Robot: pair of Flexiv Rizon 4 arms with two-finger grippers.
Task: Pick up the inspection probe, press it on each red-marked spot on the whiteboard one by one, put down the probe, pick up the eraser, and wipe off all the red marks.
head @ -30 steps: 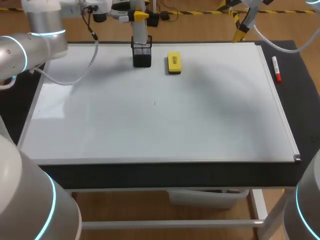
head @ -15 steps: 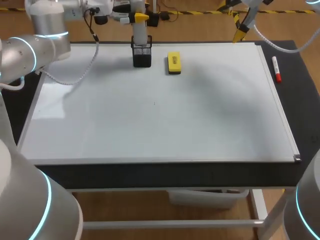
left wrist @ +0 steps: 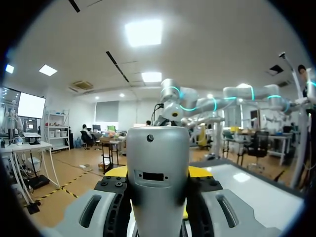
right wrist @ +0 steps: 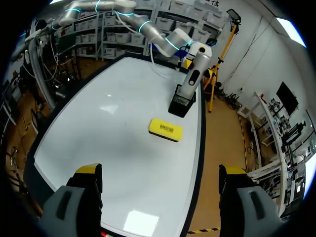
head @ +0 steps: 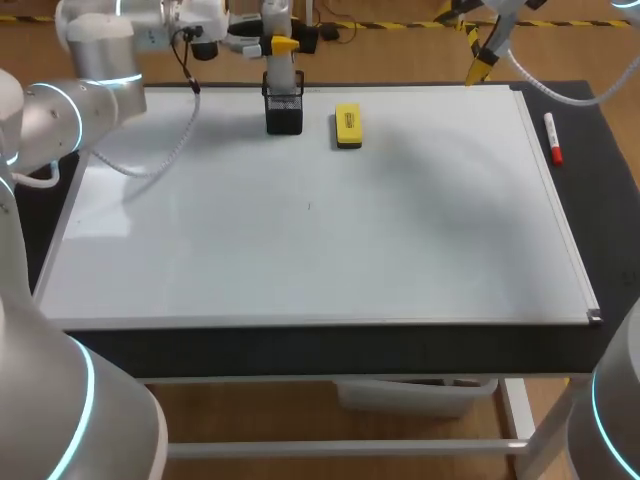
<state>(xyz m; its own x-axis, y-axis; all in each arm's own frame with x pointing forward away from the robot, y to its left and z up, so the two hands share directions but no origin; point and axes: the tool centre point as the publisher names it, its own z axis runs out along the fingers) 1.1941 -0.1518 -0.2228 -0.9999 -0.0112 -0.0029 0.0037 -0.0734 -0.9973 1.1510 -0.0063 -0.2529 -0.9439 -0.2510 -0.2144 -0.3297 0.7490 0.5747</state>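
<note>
The grey cylindrical inspection probe (head: 282, 78) stands upright with its lower end in a black mesh holder (head: 285, 112) at the whiteboard's (head: 300, 250) far edge. My left gripper (head: 278, 45) is shut on the probe's upper part. In the left wrist view the probe (left wrist: 158, 182) fills the gap between the yellow tips. The yellow eraser (head: 347, 126) lies flat on the board just right of the holder. My right gripper (head: 480, 66) hangs open above the far right corner. In its own view the eraser (right wrist: 165, 129), holder (right wrist: 180, 105) and probe (right wrist: 191, 81) lie ahead of its fingers. No red marks show on the board.
A red marker (head: 552, 138) lies on the dark table (head: 600, 200) beside the board's right edge. A tiny dark speck (head: 309, 207) sits near the board's middle. A grey cable (head: 160, 150) from my left arm droops over the board's far left part.
My left arm's elbow has moved right, in toward the board, and its gripper has sunk slightly with the probe over the holder. The right arm has kept still.
</note>
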